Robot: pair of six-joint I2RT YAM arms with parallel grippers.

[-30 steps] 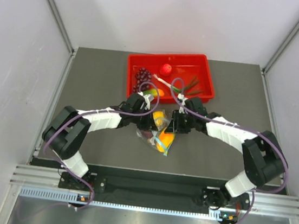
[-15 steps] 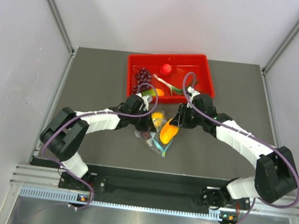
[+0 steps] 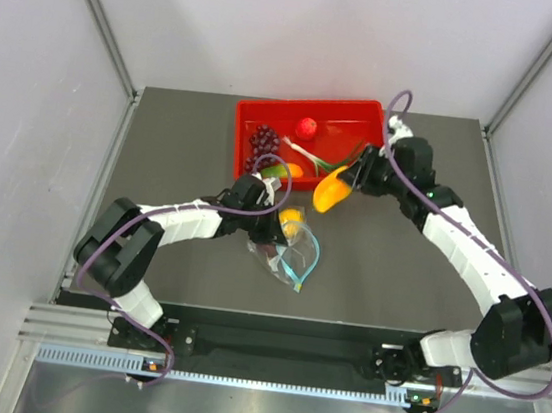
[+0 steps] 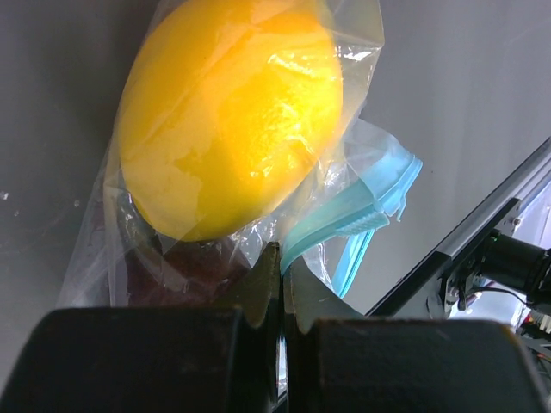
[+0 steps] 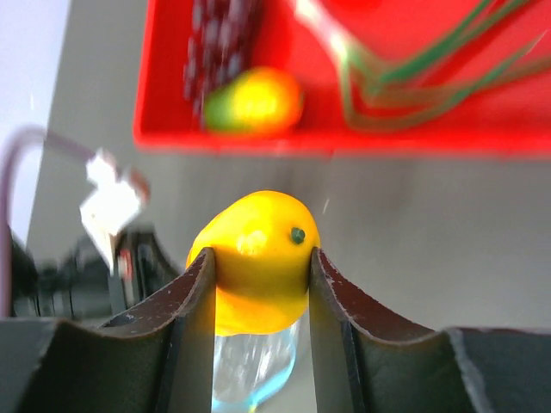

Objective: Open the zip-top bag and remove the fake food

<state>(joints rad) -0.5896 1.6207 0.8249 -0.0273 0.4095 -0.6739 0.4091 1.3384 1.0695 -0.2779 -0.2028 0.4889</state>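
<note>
The clear zip-top bag [image 3: 288, 256] lies on the grey table, its teal zip strip [image 4: 357, 215] gaping open. The yellow lemon [image 4: 228, 116] and a dark maroon piece [image 4: 185, 271] are inside it. My left gripper [image 3: 271, 228] is shut on the bag's plastic next to the zip strip; in the left wrist view [image 4: 281, 258] the jaws are pressed together. My right gripper [image 3: 344, 182] is shut on the orange-yellow mango [image 5: 256, 258] and holds it in the air beside the red tray's front edge; the mango [image 3: 330, 190] is out of the bag.
The red tray [image 3: 384, 149] at the back holds a purple grape bunch [image 3: 262, 142], a small red ball [image 3: 308, 127], green stalks [image 3: 347, 160] and a green-orange fruit [image 5: 254, 101]. Grey walls enclose the table on three sides.
My right gripper has pulled the mango out of the bag and carried it up and back right toward the red tray. The left gripper has kept its hold on the bag.
</note>
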